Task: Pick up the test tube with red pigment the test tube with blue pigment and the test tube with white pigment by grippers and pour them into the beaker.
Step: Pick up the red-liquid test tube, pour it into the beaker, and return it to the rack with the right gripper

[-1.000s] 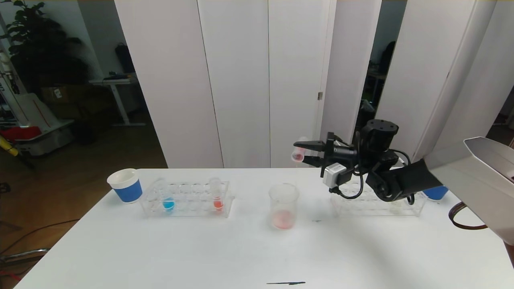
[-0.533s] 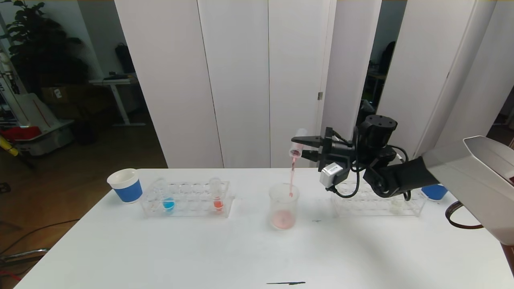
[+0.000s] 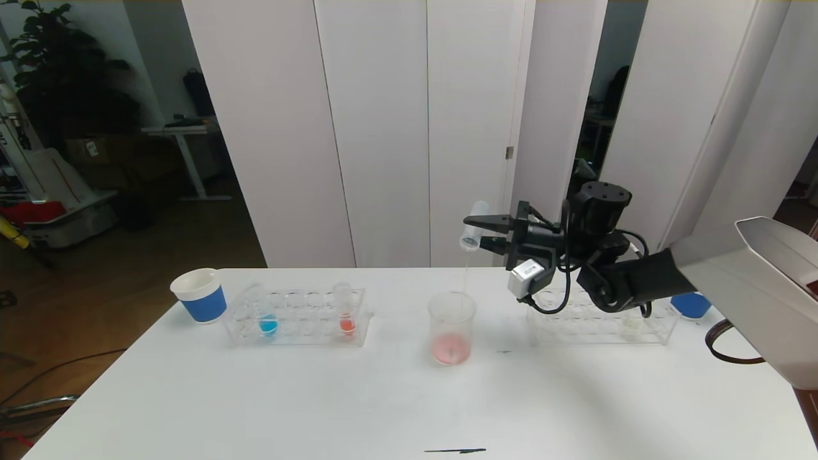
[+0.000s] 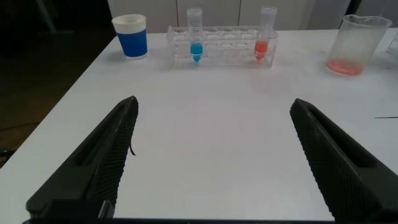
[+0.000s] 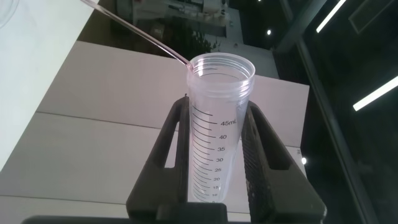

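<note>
I saw the beaker (image 3: 452,327) standing on the white table (image 3: 358,402). It was clear glass with a wide rim, and a little pink-red liquid sat in its bottom. Above the beaker, my right gripper (image 3: 480,233) was squeezed tight on a clear test tube (image 3: 473,225). The tube was tipped over with its mouth down, and it looked nearly empty. A thin, pale stream (image 3: 466,275) ran from its mouth down to the beaker. In the right wrist view the tube (image 5: 217,134) sat snug between the two black fingers (image 5: 264,152).

To the left of the beaker stood a clear rack (image 3: 295,317). The test tube with blue pigment (image 3: 267,317) stood upright in it, and a tube with an orange-red bottom (image 3: 346,313) stood in the end nearer the beaker. To the right of the beaker, another rack (image 3: 597,322) held the test tube with white pigment (image 3: 630,326).

My left gripper (image 4: 214,158) hung low over the table, well in front of the beaker, with its fingers spread wide and holding nothing.
</note>
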Controlling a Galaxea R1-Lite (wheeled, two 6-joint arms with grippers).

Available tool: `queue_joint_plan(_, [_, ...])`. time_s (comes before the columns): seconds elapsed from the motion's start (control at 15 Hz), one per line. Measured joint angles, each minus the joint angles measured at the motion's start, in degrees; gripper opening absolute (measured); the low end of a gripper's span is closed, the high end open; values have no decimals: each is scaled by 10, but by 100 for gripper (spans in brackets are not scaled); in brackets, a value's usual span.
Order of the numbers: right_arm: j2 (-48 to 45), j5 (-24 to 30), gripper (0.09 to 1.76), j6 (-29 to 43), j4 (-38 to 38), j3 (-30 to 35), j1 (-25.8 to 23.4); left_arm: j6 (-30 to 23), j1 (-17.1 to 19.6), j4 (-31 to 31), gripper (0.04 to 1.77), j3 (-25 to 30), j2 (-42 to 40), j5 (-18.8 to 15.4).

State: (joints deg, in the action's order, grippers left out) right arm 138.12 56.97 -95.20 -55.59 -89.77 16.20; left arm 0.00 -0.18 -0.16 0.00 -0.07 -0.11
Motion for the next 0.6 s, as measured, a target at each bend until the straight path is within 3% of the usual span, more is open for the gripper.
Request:
queue_joint_plan(0.4, [0, -5, 58, -9, -1, -8, -2, 0, 0, 0, 175, 0, 0, 0])
queue_joint_plan(0.6, [-12, -61, 58, 9, 5, -5, -3, 0, 0, 0, 175, 0, 0, 0])
